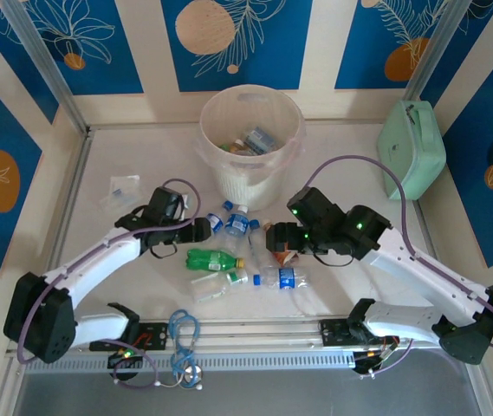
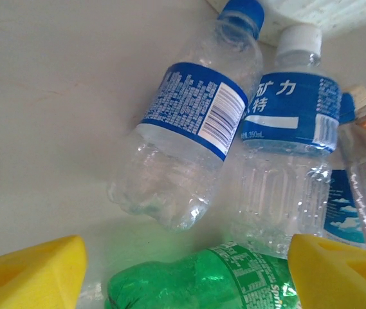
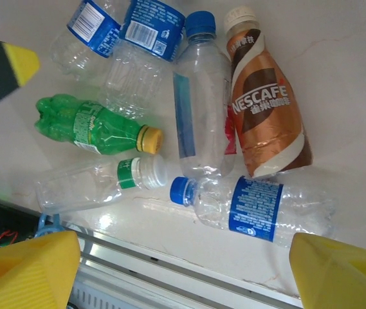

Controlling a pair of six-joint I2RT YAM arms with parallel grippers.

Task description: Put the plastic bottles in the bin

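Plastic bottles [image 3: 202, 116] are scattered just beyond the left gripper [image 2: 186, 264] and right gripper [image 3: 183, 257], both spread apart, apparently empty.

"NESCAFE" on brown bottle [image 3: 264, 106]

glossy clear plastic bottles [image 3: 199, 122]

In the left wrist view the bottom edge cuts off the green bottle [image 2: 202, 283], and the bin [image 2: 318, 11] is a sliver at the top edge. From above, the right tool [image 1: 270, 236] covers most of the brown bottle [image 1: 287, 256]; what lies in the bin is too small to tell.
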